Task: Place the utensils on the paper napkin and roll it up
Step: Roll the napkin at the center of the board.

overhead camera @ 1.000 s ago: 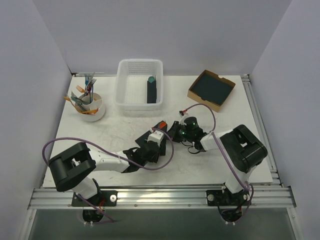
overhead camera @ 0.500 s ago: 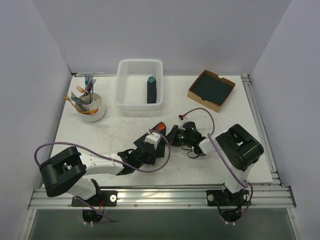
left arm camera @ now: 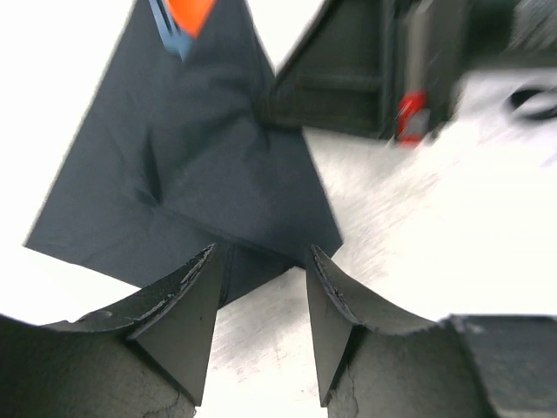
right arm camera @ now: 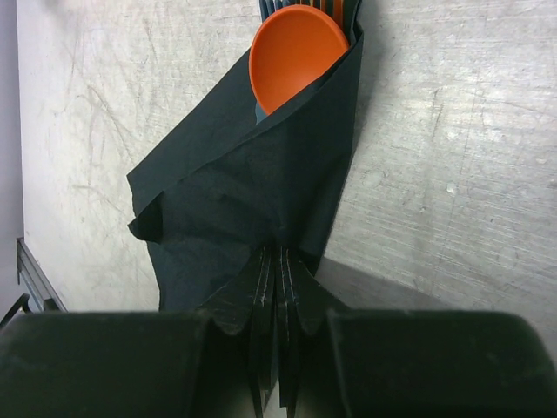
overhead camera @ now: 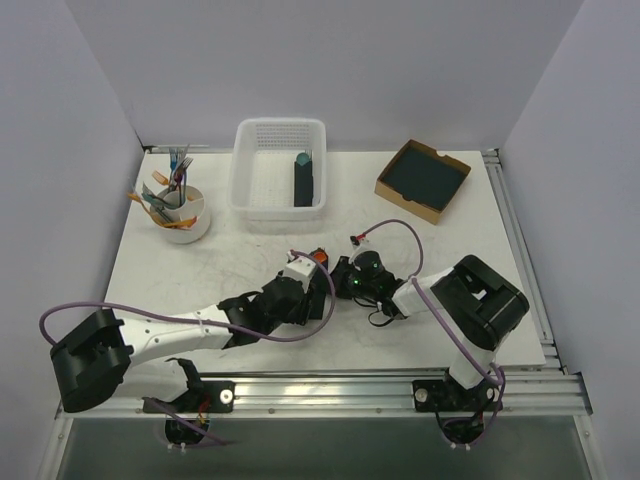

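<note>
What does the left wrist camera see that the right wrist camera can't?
Only the left wrist view shows the left end effector, open at the edge of the napkin. Only the right wrist view shows the round bowl of the orange spoon. Both show the dark napkin with orange poking out.

A scuffed white table [overhead camera: 215, 265] stands between plain pale lilac walls [overhead camera: 400, 70]; a metal rail [overhead camera: 330, 392] edges its near side.

Left claw [left arm camera: 261, 258], right claw [right arm camera: 278, 261] crowd napkin [right arm camera: 244, 192]; tabletop [overhead camera: 240, 256] open toward basket [overhead camera: 241, 205].
</note>
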